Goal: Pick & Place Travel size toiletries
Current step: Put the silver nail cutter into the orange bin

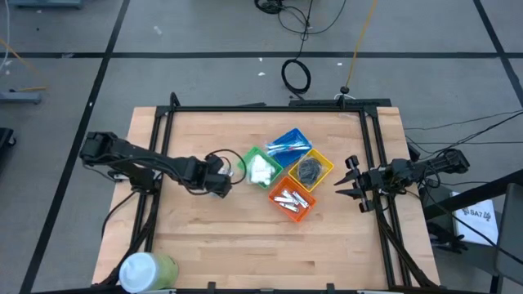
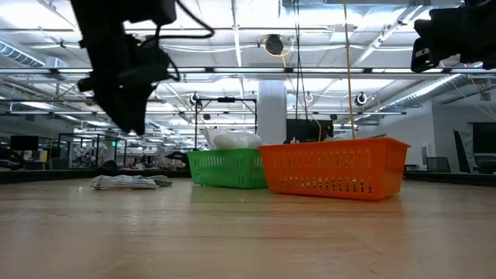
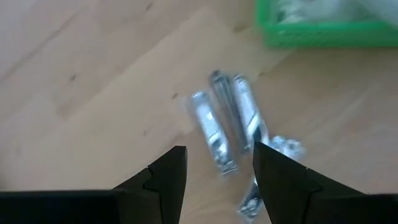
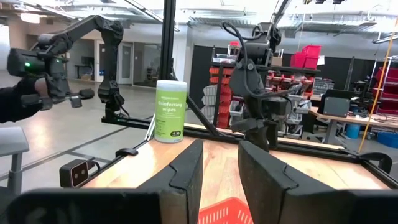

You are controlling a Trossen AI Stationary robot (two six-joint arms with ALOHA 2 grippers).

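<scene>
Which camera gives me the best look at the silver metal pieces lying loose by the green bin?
The left wrist view: the silver metal pieces lie just beyond the open left gripper. The high view hides them under that arm, the low view shows only a flat pile, and the right wrist view shows none.

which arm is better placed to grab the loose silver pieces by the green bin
Left. Its tool hangs open directly over the silver pieces beside the green bin. The right tool waits at the table's right edge, beyond the bins.

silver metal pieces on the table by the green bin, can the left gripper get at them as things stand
Probably yes. The left gripper hovers open right over the silver metal pieces, which lie on bare wood beside the green bin; nothing sits between them.
</scene>
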